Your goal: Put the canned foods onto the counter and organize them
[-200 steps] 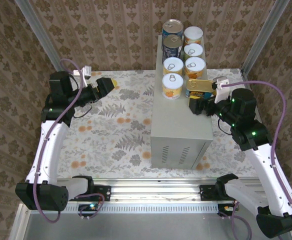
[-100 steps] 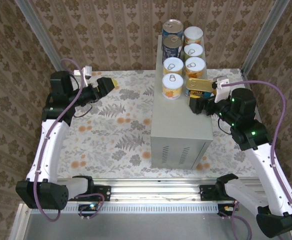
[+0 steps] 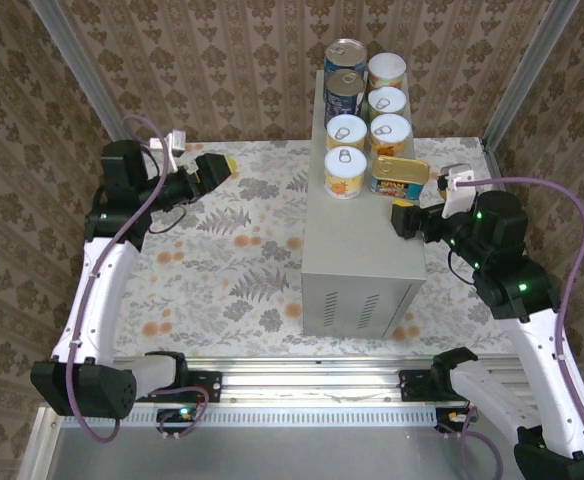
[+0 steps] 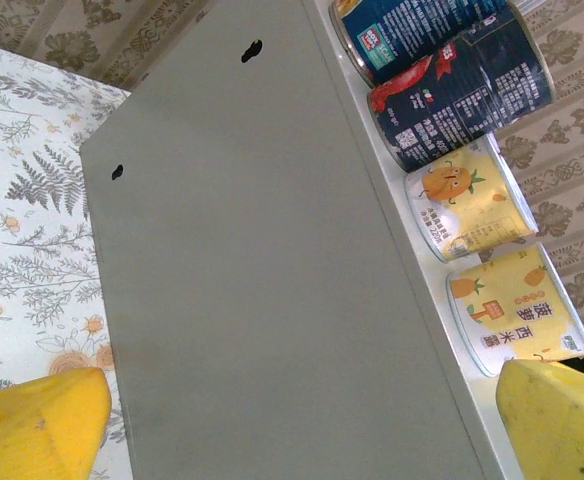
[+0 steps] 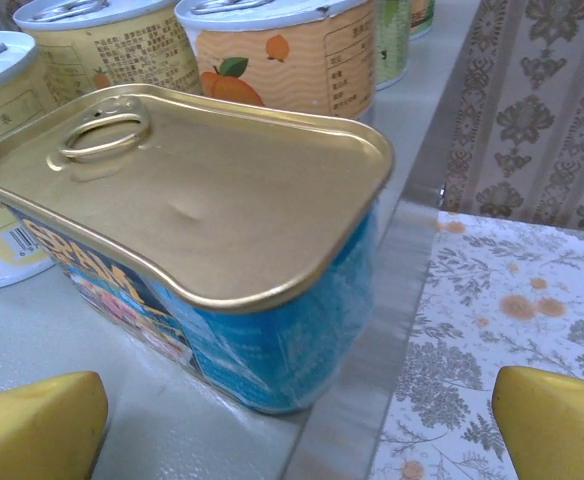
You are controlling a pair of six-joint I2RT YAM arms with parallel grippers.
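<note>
Eight tins in all: two tall blue-labelled cans (image 3: 344, 92), five short yellow, orange and green cans with white pull-tab lids (image 3: 345, 168), and one flat oblong tin (image 3: 400, 171). There is one grey counter (image 3: 357, 250). There are two robot arms, a left arm (image 3: 100, 275) and a right arm (image 3: 534, 310).

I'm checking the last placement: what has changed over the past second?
The right pincer, open and holding nothing, has drawn back from the oblong tin toward the near right. The tin, the round cans on the counter and the left pincer stayed put.
</note>
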